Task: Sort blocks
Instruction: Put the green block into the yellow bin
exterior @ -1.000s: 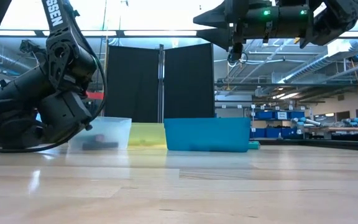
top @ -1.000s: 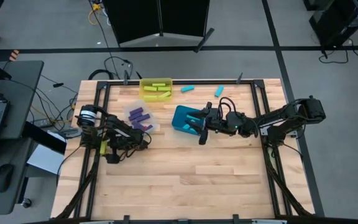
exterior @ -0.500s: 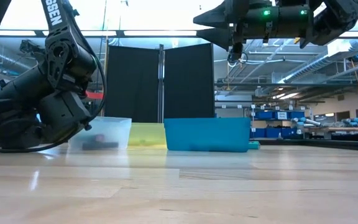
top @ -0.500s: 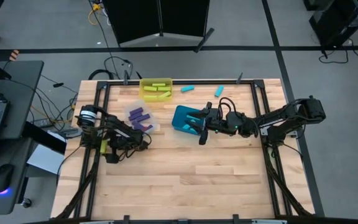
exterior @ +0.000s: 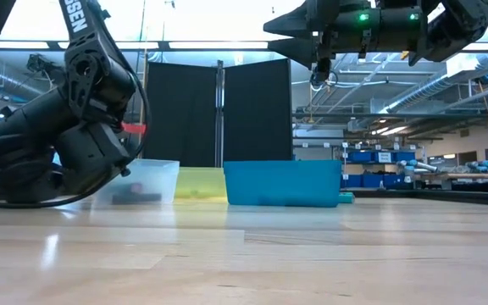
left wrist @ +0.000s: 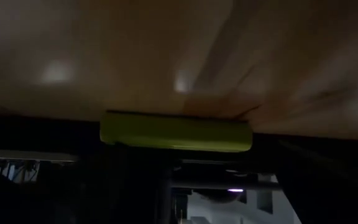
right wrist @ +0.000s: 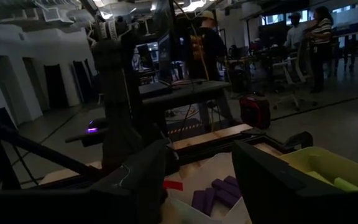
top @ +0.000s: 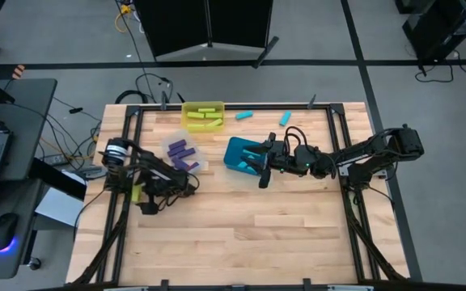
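So your blocks are mostly binned already. You've got yellow-green blocks (top: 204, 120) in the yellow bin (top: 203, 106) at the far edge of the table, purple blocks (top: 180, 153) in the clear bin (top: 200, 166) just near and left of it, and cyan blocks (top: 252, 158) in the teal bin (top: 235, 156) around the middle. Two cyan strays are out on the wood at the far side: one (top: 244, 115) just right of the yellow bin, another (top: 284, 119) a bit further right.

One more yellow-green block (left wrist: 176, 131) fills your left wrist view, lying crosswise right up against the wood. From above you can see a bit of yellow-green (top: 138, 192) at the left gripper (top: 146, 200), down low on the left side of the table, just near and left of the clear bin. Its fingers are spread as wide as they go, but whether they're pressing on that block or just sitting beside it I can't tell.

Your right gripper (top: 263, 164) hangs up in the air over the teal bin, with the arm reaching in from the right. In the right wrist view its two dark fingers (right wrist: 263, 180) stand apart with nothing between them, so that one's open and empty. Looking past them, you get the purple blocks, the yellow bin's corner and some people standing in the room behind.

From table height, the three bins line up clear (exterior: 146, 182), yellow (exterior: 200, 184), teal (exterior: 282, 183), left to right.
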`<action>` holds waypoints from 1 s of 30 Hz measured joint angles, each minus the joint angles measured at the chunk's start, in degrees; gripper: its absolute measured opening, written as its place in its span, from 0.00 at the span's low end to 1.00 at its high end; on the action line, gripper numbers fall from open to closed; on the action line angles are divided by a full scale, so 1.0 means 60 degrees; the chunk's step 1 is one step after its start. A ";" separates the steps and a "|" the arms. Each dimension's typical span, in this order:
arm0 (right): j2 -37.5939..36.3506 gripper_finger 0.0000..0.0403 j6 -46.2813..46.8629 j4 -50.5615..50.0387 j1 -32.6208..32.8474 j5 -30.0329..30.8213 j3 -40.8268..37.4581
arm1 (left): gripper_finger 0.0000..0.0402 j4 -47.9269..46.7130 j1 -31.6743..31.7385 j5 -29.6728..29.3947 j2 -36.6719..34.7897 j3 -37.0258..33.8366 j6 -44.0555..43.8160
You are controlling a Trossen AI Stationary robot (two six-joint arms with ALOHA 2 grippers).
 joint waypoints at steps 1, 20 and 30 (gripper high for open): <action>0.0000 0.49 0.0000 -0.0001 0.0000 0.0000 0.0002 | 0.99 -0.0030 -0.0048 0.0015 0.0014 0.0103 -0.0054; 0.0000 0.49 0.0007 -0.0004 0.0102 0.0000 0.0004 | 0.99 -0.0041 -0.0314 -0.1936 -0.0014 0.3228 -0.0558; 0.0000 0.49 0.0004 -0.0061 0.0360 0.0000 0.0001 | 0.99 -0.0035 -0.0557 -0.2014 -0.0065 0.4515 -0.1204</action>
